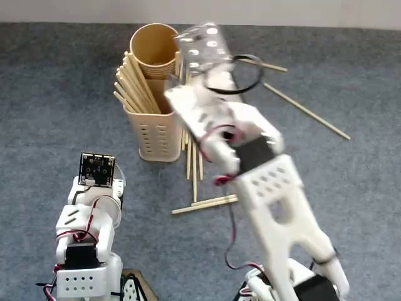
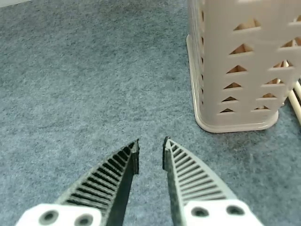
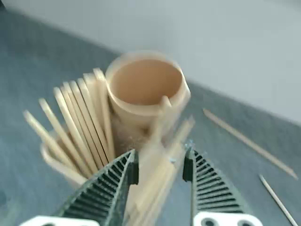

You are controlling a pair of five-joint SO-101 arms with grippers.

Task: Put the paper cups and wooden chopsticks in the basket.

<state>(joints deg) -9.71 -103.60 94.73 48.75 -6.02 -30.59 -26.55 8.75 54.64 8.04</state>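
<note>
A beige perforated basket [image 1: 155,135] stands upright with a paper cup [image 1: 153,45] and several wooden chopsticks [image 1: 135,84] leaning in it. My right gripper [image 1: 203,50] hangs over the basket's right rim. Its wrist view looks down on the cup [image 3: 146,84] and the standing chopsticks [image 3: 75,122]. That gripper [image 3: 160,160] is open, with a blurred bundle of chopsticks [image 3: 157,174] between its fingers, apparently loose. My left gripper [image 2: 150,146] sits low over the carpet, left of the basket [image 2: 235,70]. It is slightly open and holds nothing.
Loose chopsticks lie on the grey carpet: a pair [image 1: 205,203] in front of the basket, some [image 1: 193,163] against its right side, and others [image 1: 307,111] at the far right. The left arm's base [image 1: 84,251] is at the near left.
</note>
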